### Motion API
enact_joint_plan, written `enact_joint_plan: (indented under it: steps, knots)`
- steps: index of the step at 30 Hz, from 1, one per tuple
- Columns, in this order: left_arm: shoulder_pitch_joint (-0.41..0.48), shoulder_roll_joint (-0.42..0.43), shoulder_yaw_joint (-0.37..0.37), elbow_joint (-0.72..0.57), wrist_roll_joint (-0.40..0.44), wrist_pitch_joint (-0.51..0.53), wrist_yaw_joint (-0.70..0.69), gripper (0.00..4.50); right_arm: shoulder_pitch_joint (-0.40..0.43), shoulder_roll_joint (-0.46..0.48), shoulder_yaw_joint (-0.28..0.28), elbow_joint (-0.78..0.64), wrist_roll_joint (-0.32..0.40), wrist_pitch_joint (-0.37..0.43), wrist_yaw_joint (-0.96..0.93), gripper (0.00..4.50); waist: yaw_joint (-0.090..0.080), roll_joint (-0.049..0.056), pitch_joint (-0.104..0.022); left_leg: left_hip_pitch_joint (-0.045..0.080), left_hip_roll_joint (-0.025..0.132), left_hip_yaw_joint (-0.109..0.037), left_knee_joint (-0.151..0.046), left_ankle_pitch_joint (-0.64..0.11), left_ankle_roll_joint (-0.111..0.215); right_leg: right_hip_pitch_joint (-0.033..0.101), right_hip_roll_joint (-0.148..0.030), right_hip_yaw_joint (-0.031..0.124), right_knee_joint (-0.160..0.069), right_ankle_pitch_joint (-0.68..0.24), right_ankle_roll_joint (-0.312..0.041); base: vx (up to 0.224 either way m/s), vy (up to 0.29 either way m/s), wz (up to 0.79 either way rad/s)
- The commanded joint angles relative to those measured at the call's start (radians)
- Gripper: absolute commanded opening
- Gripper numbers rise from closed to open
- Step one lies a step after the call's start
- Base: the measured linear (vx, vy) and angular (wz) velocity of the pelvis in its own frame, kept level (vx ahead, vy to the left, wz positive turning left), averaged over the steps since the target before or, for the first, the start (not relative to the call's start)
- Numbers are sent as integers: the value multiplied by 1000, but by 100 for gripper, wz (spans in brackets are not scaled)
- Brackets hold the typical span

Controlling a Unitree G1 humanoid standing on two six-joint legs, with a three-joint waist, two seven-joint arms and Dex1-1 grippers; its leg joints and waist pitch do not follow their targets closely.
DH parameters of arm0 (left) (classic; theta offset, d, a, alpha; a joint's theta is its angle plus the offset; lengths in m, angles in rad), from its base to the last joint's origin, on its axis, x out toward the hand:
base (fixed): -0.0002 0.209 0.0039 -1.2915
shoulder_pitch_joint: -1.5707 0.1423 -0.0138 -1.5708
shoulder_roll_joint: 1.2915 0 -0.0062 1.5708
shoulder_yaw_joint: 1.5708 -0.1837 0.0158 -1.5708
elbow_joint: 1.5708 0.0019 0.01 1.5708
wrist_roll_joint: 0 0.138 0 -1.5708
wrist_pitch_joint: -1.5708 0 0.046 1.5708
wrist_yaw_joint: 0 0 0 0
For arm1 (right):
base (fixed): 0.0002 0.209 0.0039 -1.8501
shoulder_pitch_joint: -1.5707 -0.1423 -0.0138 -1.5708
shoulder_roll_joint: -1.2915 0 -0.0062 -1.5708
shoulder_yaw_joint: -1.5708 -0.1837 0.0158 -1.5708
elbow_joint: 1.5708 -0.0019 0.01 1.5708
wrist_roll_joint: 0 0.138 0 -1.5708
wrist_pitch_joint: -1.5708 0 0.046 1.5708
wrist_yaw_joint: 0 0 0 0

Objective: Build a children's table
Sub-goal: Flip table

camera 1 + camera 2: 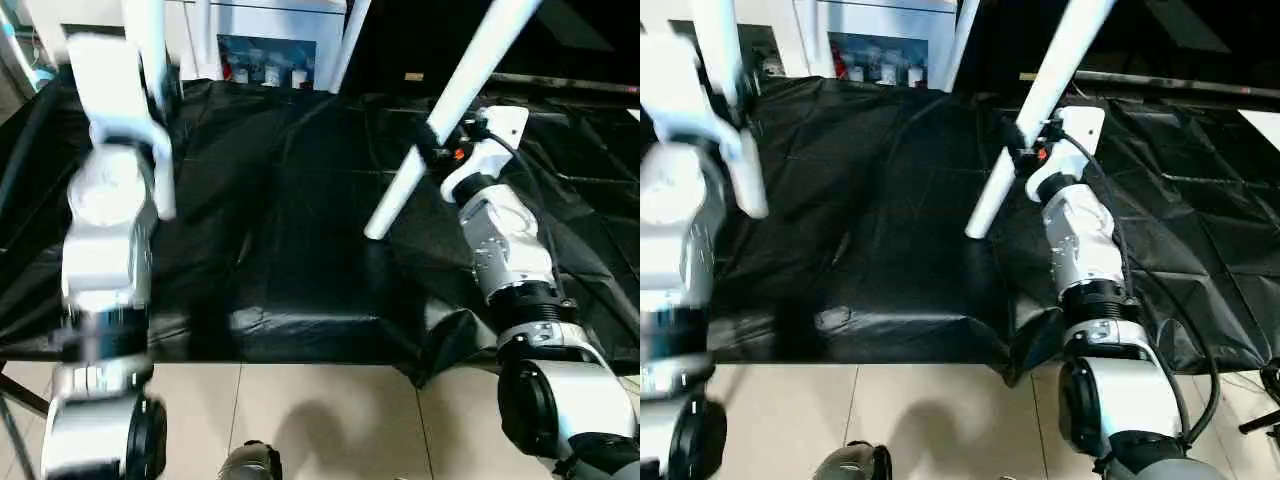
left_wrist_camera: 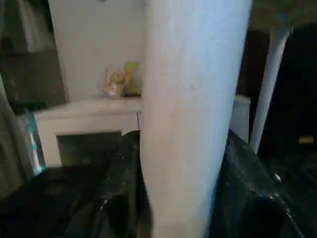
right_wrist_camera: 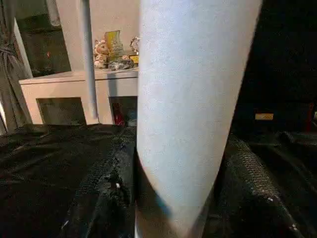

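Your right gripper [image 1: 436, 141] is clamped around a white leg [image 1: 450, 105], which runs on a slant from its lower end above the black sheet [image 1: 300, 260] up and away past the top edge of the head views; the grip sits partway along, nearer that lower end. Your left gripper [image 1: 158, 85] is clamped on a second leg [image 1: 152, 60], and this one stands close to upright, its lower end hanging beside your left forearm. Both legs rise toward the far side of the bench, so any seating push would, I judge, run along each tube's long axis, upward and away from you. The tabletop itself is out of sight above, so you cannot tell from here whether either leg's top is in a socket. In the wrist views each leg is a smooth, plain white tube between dark fingers [image 3: 101, 191], with further white legs [image 3: 88, 59] standing behind it.
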Motion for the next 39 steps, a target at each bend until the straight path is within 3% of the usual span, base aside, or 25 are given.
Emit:
enact_joint_plan:
  steps: [1,5,6,7,10,13,18,19,22,23,24,25,26,29,30,31,34,36,37,38,39]
  knots:
    - [17,-25,-86,12,-15,-35,-52,183,20,16,48,-73,-13,-9,44,171,-10,5,-98,78,70,-47,-89,-304,-103,12,-66,40,-68,-118,-172,0,0,0]
    - [39,-26,-93,20,-10,-42,-58,175,39,19,54,-101,-14,-1,47,159,-8,3,-97,85,71,-49,-96,-354,-137,7,-64,39,-71,-129,-155,0,0,0]
    - [59,-28,-103,37,-4,-64,-66,175,72,27,64,-141,-15,11,46,159,-9,-1,-96,86,71,-49,-97,-368,-142,6,-64,39,-73,-139,-155,0,0,0]
    - [89,-33,-130,71,12,-103,-82,175,170,45,99,-243,-26,41,40,159,-2,3,-92,90,72,-52,-98,-379,-146,2,-65,43,-84,-133,-129,0,0,0]
    - [103,-38,-146,84,24,-125,-90,174,239,58,114,-309,-31,63,21,159,-6,-2,-87,98,73,-59,-112,-504,-185,1,-68,41,-89,-237,-113,0,0,0]
    - [116,-38,-158,90,37,-139,-94,173,319,76,134,-390,-40,96,-12,158,-12,1,-80,115,73,-70,-121,-644,-226,-4,-74,44,-110,-354,-105,0,0,0]
    - [140,-25,-166,75,46,-143,-95,173,388,91,163,-473,-58,139,-25,158,-21,-1,-79,112,72,-82,-131,-707,-235,2,-75,43,-120,-416,-93,0,0,0]
    - [156,-23,-168,54,47,-135,-97,173,394,89,166,-472,-64,143,-25,158,-22,6,-80,114,71,-86,-130,-731,-241,1,-78,41,-121,-437,-93,0,0,0]
    - [217,-24,-178,-33,49,-100,-98,173,391,68,166,-449,-88,151,-27,158,-32,5,-79,107,71,-93,-140,-773,-248,8,-70,34,-121,-439,-91,-4,10,-6]
    - [232,-25,-181,-51,54,-98,-94,173,390,63,164,-447,-92,154,-29,158,-31,7,-80,112,71,-94,-139,-788,-252,4,-69,34,-121,-440,-91,0,0,0]
    - [235,-25,-181,-53,56,-99,-91,229,391,62,164,-448,-91,155,-27,158,-33,7,-80,116,70,-94,-138,-799,-251,0,-67,35,-123,-438,-92,0,0,0]
    - [266,-27,-180,-82,60,-99,-82,229,396,53,164,-459,-78,158,1,158,-37,3,-77,122,67,-93,-132,-820,-241,-7,-68,36,-132,-461,-93,0,0,0]
    - [274,-28,-179,-89,57,-99,-82,243,399,52,164,-464,-74,158,10,214,-40,4,-74,122,66,-94,-131,-827,-237,-8,-69,36,-135,-476,-92,0,0,0]
    - [315,-24,-174,-128,31,-82,-95,275,420,50,158,-477,-71,165,14,235,-47,2,-72,123,64,-96,-130,-851,-231,-8,-67,31,-142,-529,-81,0,0,0]
    - [333,-22,-171,-156,27,-63,-93,275,427,48,156,-480,-70,164,14,235,-47,6,-71,125,65,-96,-131,-859,-233,-10,-66,31,-140,-533,-82,0,0,0]
    - [344,-20,-169,-175,25,-50,-91,290,431,47,156,-482,-69,163,14,263,-53,7,-67,117,65,-100,-137,-889,-237,-2,-62,22,-140,-552,-80,0,0,0]
    - [400,-17,-148,-258,23,-7,-77,308,460,36,158,-515,-69,161,6,274,-55,11,-66,109,65,-92,-157,-927,-242,7,-46,10,-125,-534,-82,0,0,0]
    - [427,-14,-134,-281,19,3,-76,324,483,33,159,-544,-69,162,0,294,-52,21,-63,98,66,-76,-182,-943,-244,16,-31,1,-109,-509,-90,0,0,0]
    - [465,-12,-114,-306,19,6,-71,331,521,38,148,-594,-69,151,-16,307,-47,24,-63,91,61,-49,-204,-931,-237,21,-18,-4,-91,-515,-95,0,0,0]
    - [487,-18,-101,-326,3,7,-72,340,542,45,137,-625,-48,147,-11,314,-44,15,-65,94,60,-42,-200,-902,-230,22,-22,4,-93,-526,-92,0,0,0]
    - [510,-27,-89,-347,-16,5,-71,349,563,54,123,-659,-14,136,7,316,-48,-1,-67,135,48,-48,-147,-826,-210,-13,-62,23,-151,-616,-82,0,0,0]
